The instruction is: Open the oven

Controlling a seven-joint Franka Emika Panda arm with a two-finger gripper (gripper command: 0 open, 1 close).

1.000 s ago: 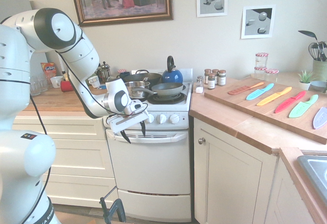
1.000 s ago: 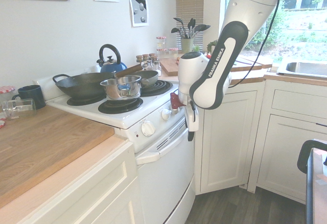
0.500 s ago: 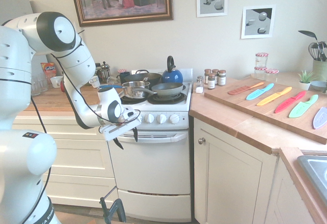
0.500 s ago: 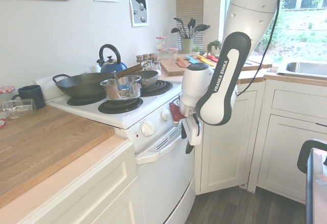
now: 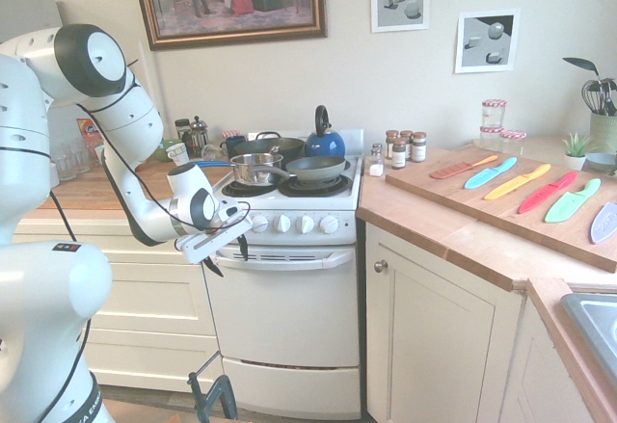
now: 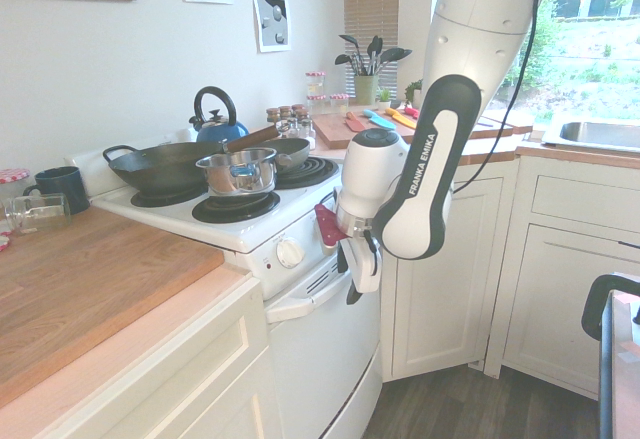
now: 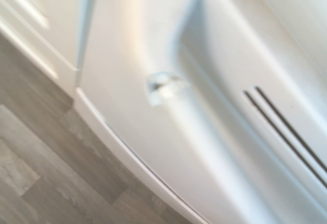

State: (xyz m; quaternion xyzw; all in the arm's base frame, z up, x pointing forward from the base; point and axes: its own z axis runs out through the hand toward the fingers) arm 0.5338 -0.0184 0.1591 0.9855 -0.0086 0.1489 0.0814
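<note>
The oven (image 5: 289,322) is a small white cooker with its drop-down door (image 6: 322,354) shut. A bar handle (image 5: 294,260) runs along the door's top, below the white knobs (image 5: 305,224). My gripper (image 5: 228,256) hovers open at the handle's left end, close in front of the door, with nothing between its dark fingers (image 5: 243,247). From the other side the gripper (image 6: 350,279) hangs just in front of the handle (image 6: 300,304). The wrist view shows the handle's end bracket (image 7: 164,85) and vent slits (image 7: 286,127), blurred.
A steel pot (image 5: 255,167), pans and a blue kettle (image 5: 324,141) crowd the hob. A cream cabinet door (image 5: 439,346) stands right of the oven, drawers (image 5: 154,298) left of it. Coloured knives lie on a board (image 5: 501,197). Wood floor (image 7: 36,173) lies below.
My gripper has moved left and a little down along the oven front, from below the knobs to the handle's left end. The door has stayed shut.
</note>
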